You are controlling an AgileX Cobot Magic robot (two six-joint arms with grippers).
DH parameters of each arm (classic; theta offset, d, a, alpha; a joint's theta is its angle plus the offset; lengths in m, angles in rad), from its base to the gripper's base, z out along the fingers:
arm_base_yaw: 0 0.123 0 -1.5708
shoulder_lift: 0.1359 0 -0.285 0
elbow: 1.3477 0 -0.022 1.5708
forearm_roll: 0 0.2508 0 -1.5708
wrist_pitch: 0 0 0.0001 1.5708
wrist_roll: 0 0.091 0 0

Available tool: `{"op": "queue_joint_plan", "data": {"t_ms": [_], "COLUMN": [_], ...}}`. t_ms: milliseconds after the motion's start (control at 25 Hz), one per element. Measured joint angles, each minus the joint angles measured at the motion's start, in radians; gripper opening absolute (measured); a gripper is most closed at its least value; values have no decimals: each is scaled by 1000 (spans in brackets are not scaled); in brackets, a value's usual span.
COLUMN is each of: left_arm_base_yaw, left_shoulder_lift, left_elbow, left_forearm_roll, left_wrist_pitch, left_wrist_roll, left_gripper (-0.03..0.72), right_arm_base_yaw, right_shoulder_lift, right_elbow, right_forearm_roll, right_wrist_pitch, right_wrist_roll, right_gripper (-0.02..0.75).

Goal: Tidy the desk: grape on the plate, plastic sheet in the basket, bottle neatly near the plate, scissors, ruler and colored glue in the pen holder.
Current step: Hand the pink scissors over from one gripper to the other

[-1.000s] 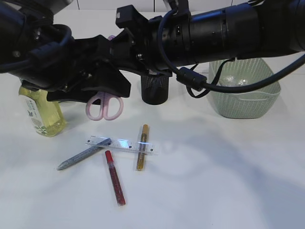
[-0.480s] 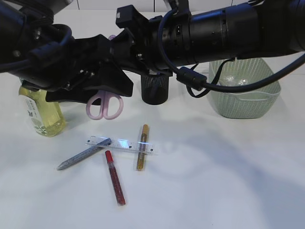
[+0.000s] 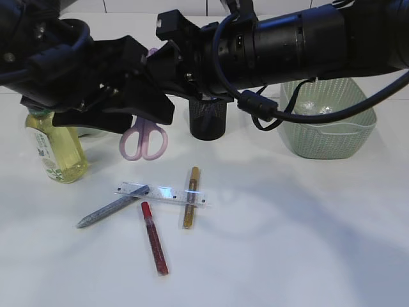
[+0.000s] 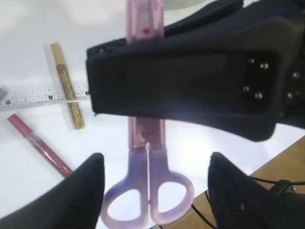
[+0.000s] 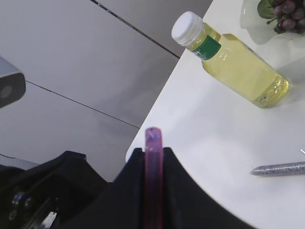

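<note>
Bottle (image 3: 54, 150), yellow liquid, white cap, green neck band; label print too small to read. It stands left on the table (image 3: 287, 243).
Left gripper (image 4: 155, 191): fingers spread, released, clear of the scissors (image 3: 144, 141); a second ago narrower. Arm now sits higher than before.
Scissors hang handles-down, blade clamped in the right gripper (image 5: 153, 148), unchanged.
Ruler (image 3: 163, 193): tick marks, digits illegible. It lies across the silver (image 3: 110, 208) and gold glue (image 3: 190, 197), unmoved; red glue (image 3: 154, 238) just below.
</note>
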Motion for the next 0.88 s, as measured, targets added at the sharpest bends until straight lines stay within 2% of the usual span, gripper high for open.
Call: {"op": "queue_joint_plan", "data": {"t_ms": [480, 880], "left_arm_base_yaw": [0, 0], "left_shoulder_lift": [-2, -28], "left_elbow": [-61, -92], "left_forearm_roll": [67, 192], "left_wrist_pitch": [108, 265], "left_wrist_roll": [0, 11], "left_gripper": [495, 495], "right_arm_base_yaw": [-50, -98], "right_shoulder_lift": [0, 0], "right_elbow": [0, 0], "right_forearm_roll": [-2, -3], "right_wrist_pitch": [-6, -6], "right_wrist_roll": [50, 196], "right_gripper": [84, 84]}}
